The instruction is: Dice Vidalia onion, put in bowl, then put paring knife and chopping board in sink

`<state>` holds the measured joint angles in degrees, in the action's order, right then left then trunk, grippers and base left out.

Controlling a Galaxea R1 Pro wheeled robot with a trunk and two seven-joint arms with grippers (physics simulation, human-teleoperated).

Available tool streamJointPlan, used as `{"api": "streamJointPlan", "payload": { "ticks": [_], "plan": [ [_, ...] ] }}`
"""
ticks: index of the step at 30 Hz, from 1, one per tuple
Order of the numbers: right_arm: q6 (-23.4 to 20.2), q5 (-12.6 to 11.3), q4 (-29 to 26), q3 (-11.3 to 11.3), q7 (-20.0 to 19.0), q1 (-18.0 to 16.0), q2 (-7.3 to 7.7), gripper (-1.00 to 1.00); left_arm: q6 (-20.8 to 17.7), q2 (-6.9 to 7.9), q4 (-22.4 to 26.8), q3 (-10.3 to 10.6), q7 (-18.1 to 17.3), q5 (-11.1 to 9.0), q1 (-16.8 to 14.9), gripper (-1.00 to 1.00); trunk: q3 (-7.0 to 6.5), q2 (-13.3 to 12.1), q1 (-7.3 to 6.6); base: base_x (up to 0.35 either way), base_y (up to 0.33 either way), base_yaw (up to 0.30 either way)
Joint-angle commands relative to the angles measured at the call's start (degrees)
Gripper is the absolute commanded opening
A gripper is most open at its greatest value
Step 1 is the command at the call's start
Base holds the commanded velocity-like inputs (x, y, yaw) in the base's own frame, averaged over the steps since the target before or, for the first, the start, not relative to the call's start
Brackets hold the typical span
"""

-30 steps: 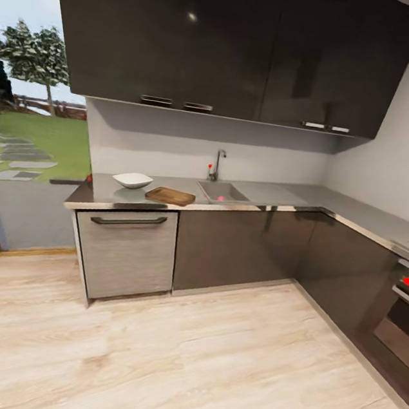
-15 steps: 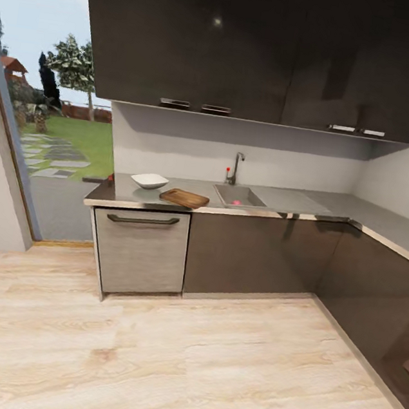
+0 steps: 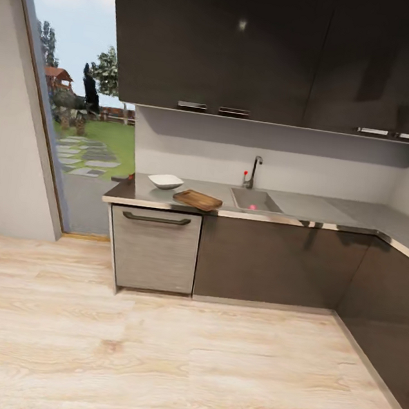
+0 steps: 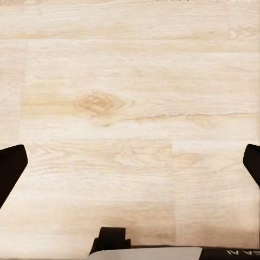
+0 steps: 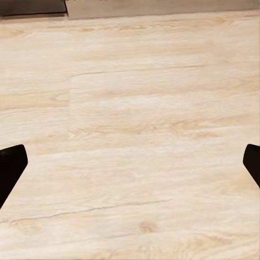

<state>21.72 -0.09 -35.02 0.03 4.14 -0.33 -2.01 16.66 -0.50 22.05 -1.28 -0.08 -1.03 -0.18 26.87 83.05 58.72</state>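
Across the room in the head view, the grey countertop (image 3: 320,211) carries the white bowl (image 3: 165,181) and, just right of it, the brown chopping board (image 3: 197,199). The sink (image 3: 266,205) lies further right under a chrome tap (image 3: 253,171), and a pinkish spot in the basin is the Vidalia onion (image 3: 253,207). A small dark thing at the counter's left end (image 3: 121,178) may be the paring knife; it is too small to tell. My left gripper (image 4: 130,170) and right gripper (image 5: 130,168) are both open wide, over bare wood floor.
Light wood floor (image 3: 183,357) stretches between me and the cabinets. A dishwasher front (image 3: 154,249) sits under the bowl. Dark lower cabinets run right and turn the corner (image 3: 385,308). A tall window (image 3: 80,115) and a grey wall (image 3: 9,157) stand at the left.
The head view has swung left: counter, sink and cabinets have slid right in the picture, the oven has left the frame and the left wall has come in. The things themselves have not moved.
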Motion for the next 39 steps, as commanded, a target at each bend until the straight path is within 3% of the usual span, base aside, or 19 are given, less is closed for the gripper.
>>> {"api": "streamJointPlan", "payload": {
  "ticks": [1,12,39],
  "plan": [
    [0.17,0.00,0.03,0.03,0.17,-0.02,-0.01,1.00,0.13,-0.03,0.01,-0.12,-0.01,-0.08,-0.02,1.00,0.05,0.03,0.01,0.147,-0.286,0.271],
    [0.17,0.00,0.03,0.01,0.17,-0.02,-0.01,1.00,0.13,-0.03,0.01,-0.12,-0.01,-0.03,-0.03,1.00,0.05,0.03,0.01,0.223,-0.257,0.230],
    [0.17,0.13,0.03,0.08,0.08,-0.02,-0.01,1.00,0.13,0.00,0.01,-0.12,-0.01,-0.03,-0.03,1.00,-0.15,0.03,0.01,0.333,-0.042,-0.034]
  ]
}}
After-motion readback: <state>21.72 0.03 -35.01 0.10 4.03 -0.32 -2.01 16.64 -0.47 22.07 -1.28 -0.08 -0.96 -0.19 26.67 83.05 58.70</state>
